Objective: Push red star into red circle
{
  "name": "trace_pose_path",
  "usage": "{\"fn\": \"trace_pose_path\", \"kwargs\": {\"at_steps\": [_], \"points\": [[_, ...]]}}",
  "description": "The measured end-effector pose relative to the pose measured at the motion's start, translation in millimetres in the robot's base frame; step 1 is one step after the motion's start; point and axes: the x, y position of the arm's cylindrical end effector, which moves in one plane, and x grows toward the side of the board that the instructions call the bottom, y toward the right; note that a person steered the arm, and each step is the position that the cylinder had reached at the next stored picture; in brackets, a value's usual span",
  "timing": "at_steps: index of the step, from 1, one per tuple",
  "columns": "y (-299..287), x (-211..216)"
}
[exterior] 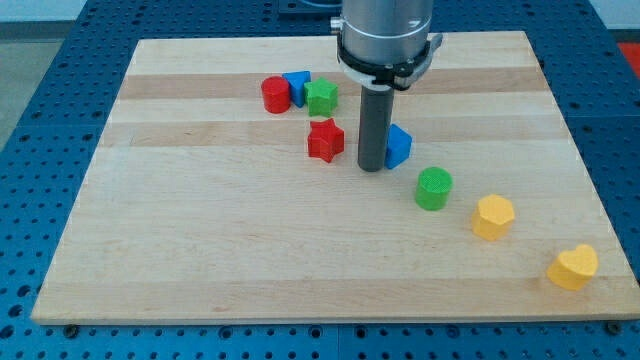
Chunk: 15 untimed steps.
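The red star lies near the middle of the wooden board. The red circle stands up and to the view's left of it, in a cluster with a blue block and a green star. My tip is on the board just to the view's right of the red star, a small gap apart. A blue block sits right behind the rod on its right side, partly hidden.
A green cylinder, a yellow hexagon and a yellow heart lie in a diagonal line toward the view's bottom right. The heart is close to the board's right edge.
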Motion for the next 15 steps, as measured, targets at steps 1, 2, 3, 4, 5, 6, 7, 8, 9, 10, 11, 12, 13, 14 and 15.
{"fn": "trace_pose_path", "kwargs": {"at_steps": [1,2,3,4,5,6,7,8,9,10,11,12,13,14,15], "points": [[-5,-7],[-23,-8],[-49,-9],[-66,-16],[-85,-21],[-82,-21],[-62,-21],[-41,-21],[-27,-30],[-24,-46],[-30,-47],[-45,-47],[-65,-47],[-87,-47],[-106,-47]]}}
